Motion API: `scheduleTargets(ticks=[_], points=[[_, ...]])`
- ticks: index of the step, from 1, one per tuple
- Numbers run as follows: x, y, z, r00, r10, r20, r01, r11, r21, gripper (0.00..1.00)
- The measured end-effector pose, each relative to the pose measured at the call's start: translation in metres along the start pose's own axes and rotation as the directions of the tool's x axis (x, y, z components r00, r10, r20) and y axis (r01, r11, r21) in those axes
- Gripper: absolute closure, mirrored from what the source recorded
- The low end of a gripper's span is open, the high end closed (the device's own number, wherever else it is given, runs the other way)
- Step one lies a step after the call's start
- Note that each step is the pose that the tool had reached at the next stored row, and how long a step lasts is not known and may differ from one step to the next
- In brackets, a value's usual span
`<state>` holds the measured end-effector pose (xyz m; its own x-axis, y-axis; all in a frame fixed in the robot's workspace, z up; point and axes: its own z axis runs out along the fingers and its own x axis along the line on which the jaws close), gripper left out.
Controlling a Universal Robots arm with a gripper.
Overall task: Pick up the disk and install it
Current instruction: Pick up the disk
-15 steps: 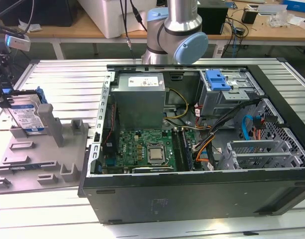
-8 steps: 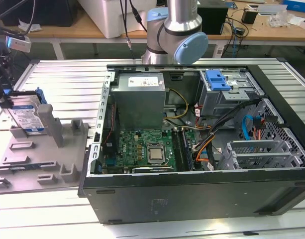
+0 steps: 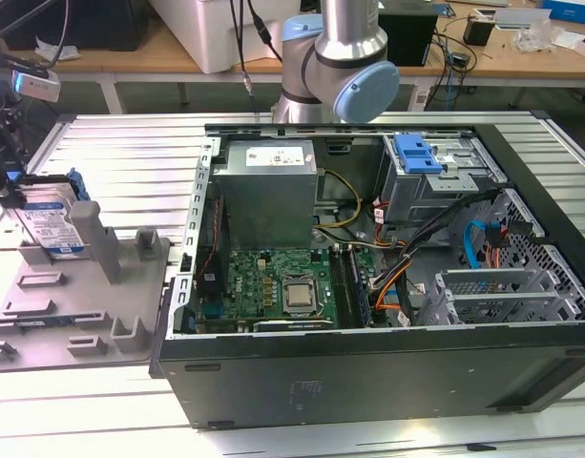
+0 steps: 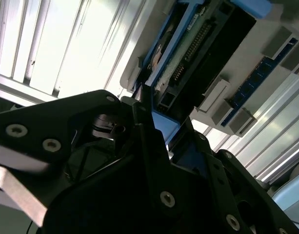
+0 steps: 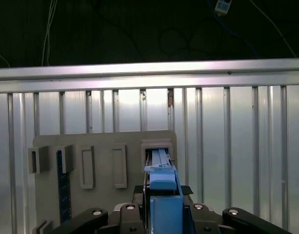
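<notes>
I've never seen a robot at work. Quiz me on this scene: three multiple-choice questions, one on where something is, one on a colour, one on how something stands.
1. Where is the disk?
A. in the grey holder, at the exterior view's left of the computer case
B. inside the case
C. on the floor

2. What colour is the latch piece atop the drive cage?
A. red
B. blue
C. yellow

3. How does the disk stand?
A. lying flat
B. upright on its edge
C. leaning on the case

Answers:
1 A, the exterior view shows it in the holder beside the case.
2 B, the piece is plainly blue against the grey metal cage.
3 B, its labelled face stands upright, with its lower edge down in the holder.
</notes>
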<state>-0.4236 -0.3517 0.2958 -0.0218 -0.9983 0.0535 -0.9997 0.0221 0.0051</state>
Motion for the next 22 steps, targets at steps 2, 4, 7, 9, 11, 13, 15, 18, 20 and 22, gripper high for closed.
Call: scheduleTargets(ticks=[2,4,7,9,11,13,15,18,20,22], points=[[0.0,0.0,0.0002,1.0,0.0,0.0002,0.0,1.0,0.0004,0.63],[0.0,0.0,0.0002,1.0,0.0,0.0002,0.0,1.0,0.0003,0.63],[0.0,0.0,0.0,1.0,0.0,0.0003,0.0,1.0,0.0005,0.63],[0.0002,0.0,-0.0047,1.0,0.0,0.0004,0.0,1.0,0.0005,0.63],[0.0006,0.0001,-0.0118,1.0,0.0,0.0002,0.0,1.0,0.0004,0.63],[0.0009,0.0001,-0.0171,1.0,0.0,0.0001,0.0,1.0,0.0003,0.63],[0.0013,0.0001,-0.0248,1.0,0.0,0.0002,0.0,1.0,0.0003,0.63],[0.0017,0.0002,-0.0331,1.0,0.0,0.0001,0.0,1.0,0.0003,0.63],[0.0021,0.0002,-0.0396,1.0,0.0,-0.0002,0.0,1.0,0.0002,0.63],[0.0023,0.0002,-0.0439,1.0,0.0,-0.0002,0.0,1.0,0.0003,0.63]])
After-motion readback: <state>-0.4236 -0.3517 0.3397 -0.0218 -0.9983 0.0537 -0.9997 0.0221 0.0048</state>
